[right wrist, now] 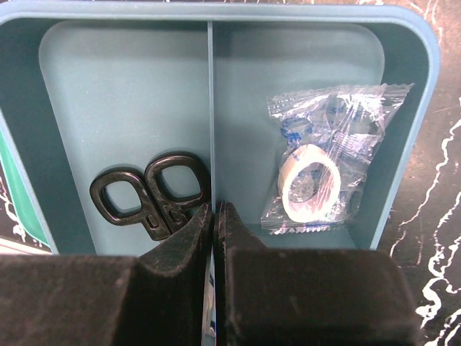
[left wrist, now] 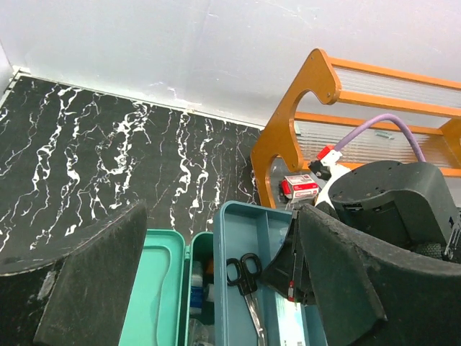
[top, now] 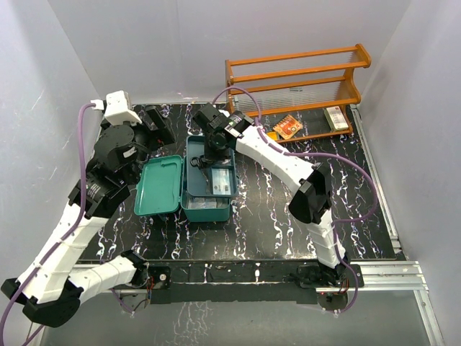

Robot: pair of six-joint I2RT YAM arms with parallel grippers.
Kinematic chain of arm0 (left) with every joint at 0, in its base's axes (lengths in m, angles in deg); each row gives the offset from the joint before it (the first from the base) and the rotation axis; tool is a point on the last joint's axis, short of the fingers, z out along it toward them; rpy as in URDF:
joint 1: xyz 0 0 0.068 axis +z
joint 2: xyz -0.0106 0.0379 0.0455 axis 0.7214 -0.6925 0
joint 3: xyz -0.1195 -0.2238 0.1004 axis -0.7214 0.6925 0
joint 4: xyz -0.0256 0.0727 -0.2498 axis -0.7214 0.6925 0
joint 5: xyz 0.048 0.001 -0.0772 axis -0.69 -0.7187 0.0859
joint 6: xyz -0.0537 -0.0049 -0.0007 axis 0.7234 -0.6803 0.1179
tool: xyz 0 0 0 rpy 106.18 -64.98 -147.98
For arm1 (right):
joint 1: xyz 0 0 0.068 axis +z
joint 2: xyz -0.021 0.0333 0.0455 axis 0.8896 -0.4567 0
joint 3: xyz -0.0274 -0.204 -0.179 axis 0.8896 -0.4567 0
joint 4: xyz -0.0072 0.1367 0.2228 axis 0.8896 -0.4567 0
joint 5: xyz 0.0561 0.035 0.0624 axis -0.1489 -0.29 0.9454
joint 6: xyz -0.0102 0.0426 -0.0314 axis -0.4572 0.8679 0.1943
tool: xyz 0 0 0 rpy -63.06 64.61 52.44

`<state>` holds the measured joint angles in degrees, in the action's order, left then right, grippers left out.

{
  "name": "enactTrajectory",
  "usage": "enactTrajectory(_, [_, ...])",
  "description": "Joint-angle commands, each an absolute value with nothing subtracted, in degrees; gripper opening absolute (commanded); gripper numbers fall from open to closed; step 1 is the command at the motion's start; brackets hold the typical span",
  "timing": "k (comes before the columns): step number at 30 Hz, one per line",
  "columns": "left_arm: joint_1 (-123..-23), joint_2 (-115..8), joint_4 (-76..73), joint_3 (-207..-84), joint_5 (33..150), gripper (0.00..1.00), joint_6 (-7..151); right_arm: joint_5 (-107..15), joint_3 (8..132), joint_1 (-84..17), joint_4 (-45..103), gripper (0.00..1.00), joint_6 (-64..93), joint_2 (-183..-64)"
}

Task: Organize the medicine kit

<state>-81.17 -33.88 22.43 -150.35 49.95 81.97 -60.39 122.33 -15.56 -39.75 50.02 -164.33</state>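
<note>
The medicine kit (top: 160, 186) is a teal-green box lying open, its lid (left wrist: 155, 288) flat to the left. A darker blue divided tray (right wrist: 130, 86) sits over the box's right part. It holds black-handled scissors (right wrist: 148, 194) in one compartment and a wrapped tape roll (right wrist: 324, 169) in the other. My right gripper (right wrist: 215, 213) is shut on the tray's middle divider. My left gripper (left wrist: 216, 288) stands open behind and left of the kit (top: 155, 126), holding nothing. Small items show in the box beside the tray (left wrist: 252, 231).
An orange wooden rack (top: 295, 79) stands at the back right. An orange packet (top: 287, 127) and a pale box (top: 334, 117) lie on its bottom shelf. A red-and-white box (left wrist: 301, 186) shows by its near end. White walls close in on three sides.
</note>
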Motion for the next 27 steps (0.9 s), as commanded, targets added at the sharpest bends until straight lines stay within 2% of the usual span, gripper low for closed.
enactTrajectory(1, [-81.4, -32.9, 24.1, -149.6, 46.8, 0.85, 82.2, -60.5, 126.5, -14.3, -37.9, 0.00, 54.4, -164.0])
enactTrajectory(11, [-81.4, -30.2, 26.2, -148.7, 45.7, 0.85, 82.6, -61.9, 125.0, -12.6, -36.4, 0.00, 59.7, -164.9])
enactTrajectory(27, [-81.4, -30.3, 26.1, -148.2, 44.9, 0.86, 81.5, -65.3, 123.7, -12.4, -37.9, 0.00, 58.4, -167.6])
